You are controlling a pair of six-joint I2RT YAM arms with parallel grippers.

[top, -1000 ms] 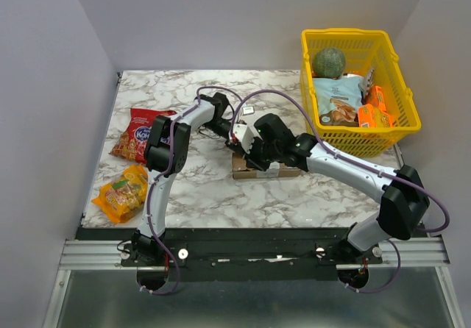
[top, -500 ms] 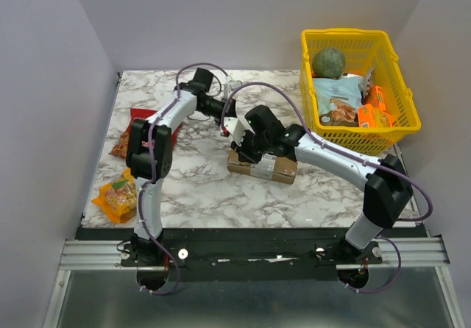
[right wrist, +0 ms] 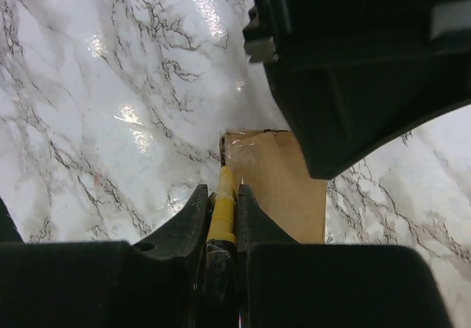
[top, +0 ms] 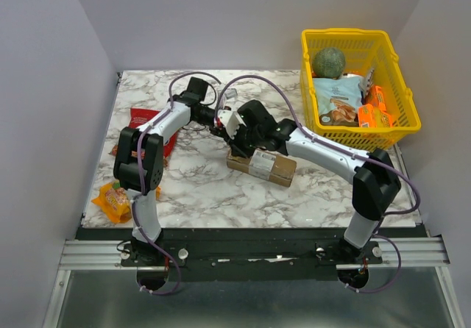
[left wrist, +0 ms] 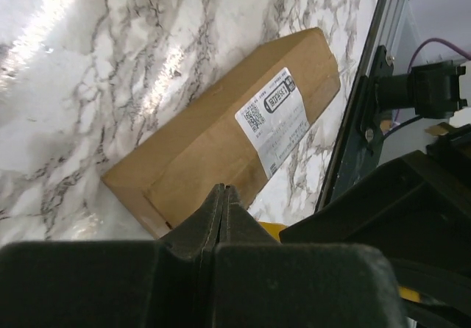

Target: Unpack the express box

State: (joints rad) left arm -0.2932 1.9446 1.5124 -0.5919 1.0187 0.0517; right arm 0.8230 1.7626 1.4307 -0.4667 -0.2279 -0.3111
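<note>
Top view: shows the express box (top: pixel 262 166) lying flat on the marble table (top: pixel 184 188), label up, well apart from the yellow basket (top: pixel 360 143); places left gripper (top: pixel 219 118) and right gripper (top: pixel 238 140) close together over its left end. Left wrist view: looks past fingers (left wrist: pixel 184 269) pressed together, gripping nothing, hanging above the box. Right wrist view: shows jaws clamped on a slim yellow tool (right wrist: pixel 221 204) (perhaps a cutter), tip meeting the taped box end. Risks skidding off the tape, shoving the unbraced box sideways, or knocking the left gripper nearby
</note>
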